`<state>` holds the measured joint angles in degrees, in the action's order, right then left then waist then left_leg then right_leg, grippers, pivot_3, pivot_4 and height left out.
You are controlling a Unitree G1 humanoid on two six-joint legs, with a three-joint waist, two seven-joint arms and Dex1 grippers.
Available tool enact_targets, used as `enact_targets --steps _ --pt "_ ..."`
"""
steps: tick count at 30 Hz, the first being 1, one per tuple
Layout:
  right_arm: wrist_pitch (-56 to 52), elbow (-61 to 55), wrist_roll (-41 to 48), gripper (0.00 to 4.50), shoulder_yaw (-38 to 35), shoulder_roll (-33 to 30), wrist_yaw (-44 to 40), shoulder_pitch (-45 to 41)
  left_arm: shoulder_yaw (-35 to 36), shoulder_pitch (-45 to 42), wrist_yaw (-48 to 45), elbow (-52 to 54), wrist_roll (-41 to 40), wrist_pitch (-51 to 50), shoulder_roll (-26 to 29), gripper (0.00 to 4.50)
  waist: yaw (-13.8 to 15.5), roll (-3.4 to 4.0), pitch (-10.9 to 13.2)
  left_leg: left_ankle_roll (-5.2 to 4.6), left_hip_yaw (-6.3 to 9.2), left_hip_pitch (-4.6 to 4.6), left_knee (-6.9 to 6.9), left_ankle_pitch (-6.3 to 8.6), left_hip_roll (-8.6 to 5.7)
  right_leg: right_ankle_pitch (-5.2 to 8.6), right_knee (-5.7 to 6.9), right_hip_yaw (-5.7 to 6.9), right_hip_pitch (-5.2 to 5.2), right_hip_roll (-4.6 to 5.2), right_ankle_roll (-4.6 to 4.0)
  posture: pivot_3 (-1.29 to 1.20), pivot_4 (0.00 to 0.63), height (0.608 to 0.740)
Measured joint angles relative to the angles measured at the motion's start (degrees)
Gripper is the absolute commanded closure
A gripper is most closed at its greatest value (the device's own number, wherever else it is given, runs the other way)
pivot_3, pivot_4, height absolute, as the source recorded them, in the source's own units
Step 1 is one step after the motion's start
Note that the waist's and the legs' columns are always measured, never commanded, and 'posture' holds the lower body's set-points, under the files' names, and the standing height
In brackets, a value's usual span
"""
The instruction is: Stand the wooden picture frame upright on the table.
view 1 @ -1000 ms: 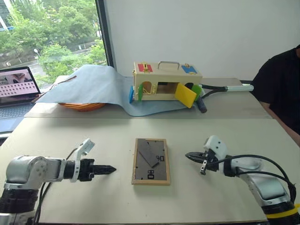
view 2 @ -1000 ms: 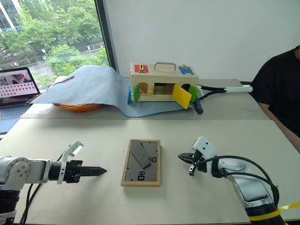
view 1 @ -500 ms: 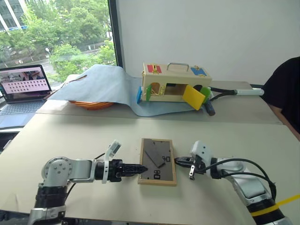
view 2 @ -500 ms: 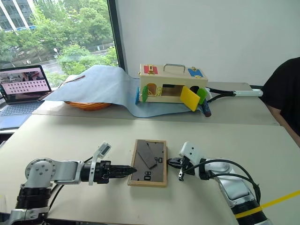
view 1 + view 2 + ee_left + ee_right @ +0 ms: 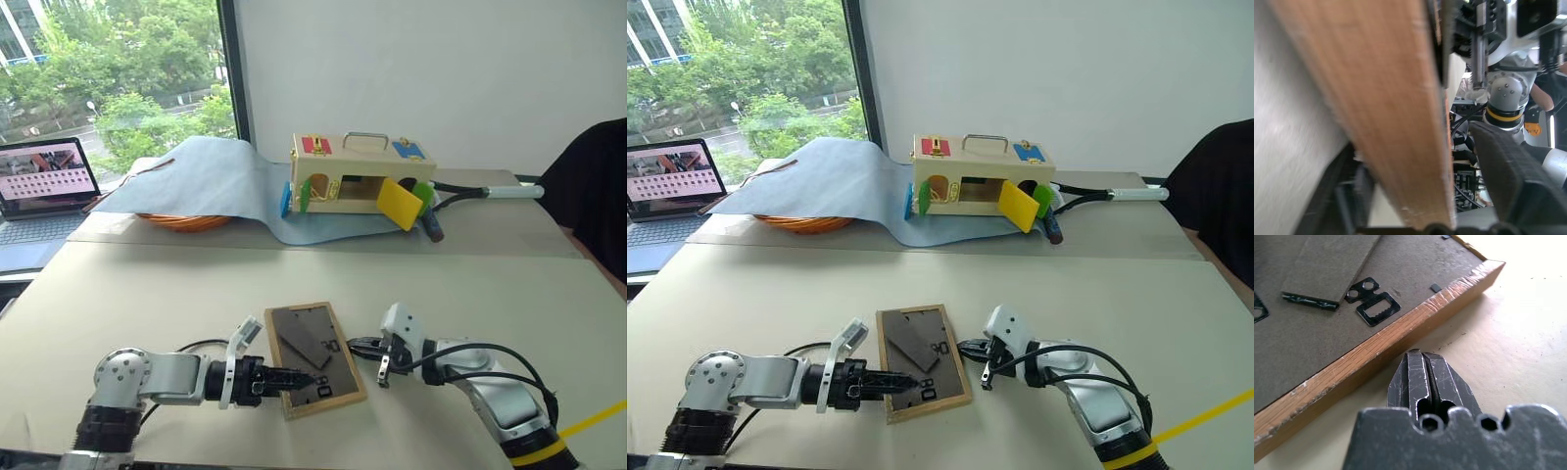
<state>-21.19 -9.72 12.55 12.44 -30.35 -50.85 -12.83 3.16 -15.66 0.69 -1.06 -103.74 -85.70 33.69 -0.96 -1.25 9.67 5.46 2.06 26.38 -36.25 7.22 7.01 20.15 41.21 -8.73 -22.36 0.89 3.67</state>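
Observation:
The wooden picture frame [image 5: 315, 345] lies back-up on the beige table [image 5: 176, 284], skewed, its dark grey back and stand flap showing. My left gripper [image 5: 306, 380] is at the frame's near left edge. It is open, one finger over the back and the other beneath the wood. In the left wrist view the wooden edge [image 5: 1376, 98] runs between the fingers, with a small gap beside the right finger [image 5: 1513, 181]. My right gripper [image 5: 353, 345] is shut. Its tips [image 5: 1418, 355] point at the frame's right edge [image 5: 1400, 333], very close to it.
At the back stand a wooden box with coloured flaps [image 5: 358, 176] on a blue-grey cloth [image 5: 211, 176], a coil of orange cable [image 5: 186, 220] and a laptop [image 5: 44, 181]. A black-handled tool [image 5: 480, 191] lies beside the box. A person in black [image 5: 598, 196] sits at the right.
The left gripper slid right and now straddles the frame's edge. The right gripper moved left up to the opposite edge. The frame has turned askew. The camera shifted too.

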Motion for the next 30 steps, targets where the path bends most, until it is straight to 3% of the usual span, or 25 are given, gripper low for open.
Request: enact_targets --steps 2,6,12,15,18,25,26,30 --pt "-0.5 0.0 0.2 4.5 -0.1 0.0 0.1 -0.1 -0.9 -0.7 0.0 -0.1 -1.5 1.2 1.3 3.36 0.1 -0.01 0.0 0.02 0.0 -0.01 -0.01 -0.01 0.0 0.0 -0.03 0.0 0.0 0.0 0.0 0.0 0.15 0.673" --pt "-3.4 -0.3 2.5 4.5 -2.9 -0.7 0.6 -0.8 -2.3 -3.0 -1.0 -2.0 -2.2 2.9 4.4 3.36 0.2 -0.06 0.0 0.03 0.0 0.03 -0.01 -0.02 -0.01 0.0 -0.05 0.0 -0.04 0.0 -0.01 0.0 0.15 0.673" --pt "-11.2 -2.3 10.9 4.5 -14.3 -4.9 1.0 -5.8 -1.7 -7.4 -8.4 -3.8 1.4 3.1 8.4 3.36 0.2 -0.09 0.1 0.04 -0.01 0.06 0.2 -0.03 -0.02 0.01 -0.11 0.0 -0.15 0.0 -0.06 0.0 0.15 0.673" --pt "-20.7 -4.9 21.5 3.72 -19.5 -5.0 0.9 -10.8 -1.9 -11.1 -15.8 -4.4 7.2 1.6 10.3 3.36 0.2 -0.12 0.2 0.07 -0.01 0.08 0.39 -0.05 -0.02 -0.06 -0.1 0.01 -0.24 0.0 -0.33 0.0 0.15 0.673" --pt "-27.7 -8.3 29.3 2.66 -20.3 -4.9 0.9 -14.5 -3.0 -15.0 -23.7 -4.5 13.2 0.6 11.0 3.36 0.1 -0.12 0.2 0.07 0.0 0.08 0.52 -0.05 -0.02 -0.06 -0.15 0.05 -0.24 0.0 -0.45 0.0 0.15 0.673" --pt "-29.4 -6.5 27.5 0.3 -7.7 -1.1 0.5 -20.9 -11.8 -24.1 -42.6 -6.6 28.6 -0.3 10.6 3.36 0.2 -0.13 0.2 0.09 0.01 0.74 0.44 -0.09 -0.02 -0.1 -0.13 0.09 -0.8 0.0 -0.45 0.0 0.15 0.673" --pt "-28.6 -5.4 26.4 0.08 -6.4 -0.9 0.0 -21.4 -12.8 -24.6 -44.1 -7.1 30.6 -0.2 10.5 3.36 0.2 -0.13 0.2 0.09 0.01 0.79 0.42 -0.09 -0.02 -0.11 -0.13 0.1 -0.84 0.0 -0.48 0.0 0.15 0.673" --pt "-25.8 -3.4 23.6 0.08 -3.2 -0.6 -2.1 -22.3 -15.5 -26.3 -49.9 -9.4 36.9 0.6 9.8 3.36 0.3 -0.12 0.2 0.09 0.08 0.91 0.46 -0.09 -0.02 -0.12 -0.13 0.2 -0.9 0.0 -0.5 0.0 0.15 0.673"
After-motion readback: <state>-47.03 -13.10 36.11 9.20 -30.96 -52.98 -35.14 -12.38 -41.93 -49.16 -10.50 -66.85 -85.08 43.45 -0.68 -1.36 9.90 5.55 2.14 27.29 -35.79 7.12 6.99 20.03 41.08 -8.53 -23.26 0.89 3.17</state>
